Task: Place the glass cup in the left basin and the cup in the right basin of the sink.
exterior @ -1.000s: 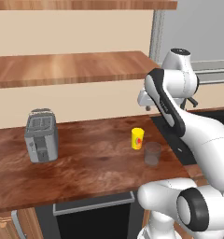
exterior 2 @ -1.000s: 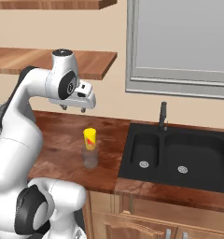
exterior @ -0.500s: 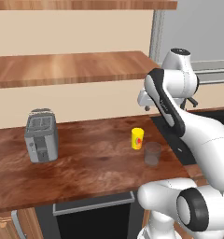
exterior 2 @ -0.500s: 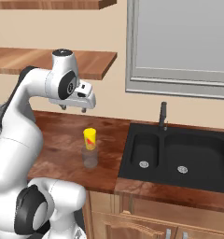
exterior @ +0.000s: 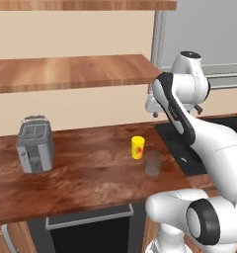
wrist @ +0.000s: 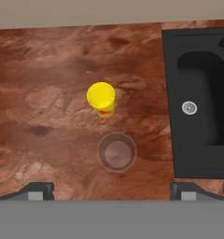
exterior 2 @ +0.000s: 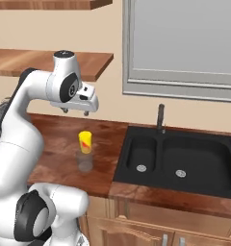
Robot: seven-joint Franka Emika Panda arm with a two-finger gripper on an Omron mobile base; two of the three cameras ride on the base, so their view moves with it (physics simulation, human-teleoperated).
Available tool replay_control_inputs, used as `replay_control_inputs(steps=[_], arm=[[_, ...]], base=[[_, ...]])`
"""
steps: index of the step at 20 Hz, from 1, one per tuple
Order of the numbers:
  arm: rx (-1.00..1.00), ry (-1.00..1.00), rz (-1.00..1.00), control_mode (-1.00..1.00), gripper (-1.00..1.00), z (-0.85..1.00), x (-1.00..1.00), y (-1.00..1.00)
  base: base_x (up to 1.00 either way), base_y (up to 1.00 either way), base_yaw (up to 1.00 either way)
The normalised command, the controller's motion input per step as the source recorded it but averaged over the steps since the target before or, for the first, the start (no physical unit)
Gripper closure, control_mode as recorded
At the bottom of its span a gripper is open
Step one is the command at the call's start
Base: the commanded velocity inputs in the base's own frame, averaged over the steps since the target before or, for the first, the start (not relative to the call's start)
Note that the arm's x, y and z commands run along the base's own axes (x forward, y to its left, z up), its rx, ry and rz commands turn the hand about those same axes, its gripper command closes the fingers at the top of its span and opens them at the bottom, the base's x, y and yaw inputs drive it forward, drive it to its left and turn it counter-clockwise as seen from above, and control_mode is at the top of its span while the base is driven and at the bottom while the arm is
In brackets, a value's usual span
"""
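Left base view: clear greyish glass tumbler [exterior: 153, 163] and opaque yellow cup [exterior: 137, 147] stand upright on the brown counter [exterior: 86, 173], just beside each other, nothing held.

Right base view: gripper [exterior 2: 75, 111] hangs high above both, jaws spread wide; black two-hollow sink [exterior 2: 177, 161] well apart.

Hand view: both mouths face up, axes vertical; likely lining up a top-down grab on the tumbler [wrist: 116, 152].

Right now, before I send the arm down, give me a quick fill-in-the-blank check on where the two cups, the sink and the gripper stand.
1. The glass cup and the cup both stand on the ____.
2. The gripper hangs above them with its jaws ____.
3. The left basin and the right basin hold ____ cups.
4. The tap rises at the sink's ____ edge.

Missing words: counter; open; no; back
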Motion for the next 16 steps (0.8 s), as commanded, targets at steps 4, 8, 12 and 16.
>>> replay_control_inputs(steps=[4, 8, 12, 16], arm=[[0.0, 0.0, 0.0, 1.0, -1.0, 0.0, 0.0, 0.0], [0.0, 0.0, 0.0, 1.0, -1.0, 0.0, 0.0, 0.0], [0.0, 0.0, 0.0, 1.0, -1.0, 0.0, 0.0, 0.0], [0.0, 0.0, 0.0, 1.0, -1.0, 0.0, 0.0, 0.0]], base=[[-0.02, -0.4, 0.0], [0.0, -0.36, 0.0], [0.0, -0.34, 0.0], [0.0, -0.36, 0.0]])
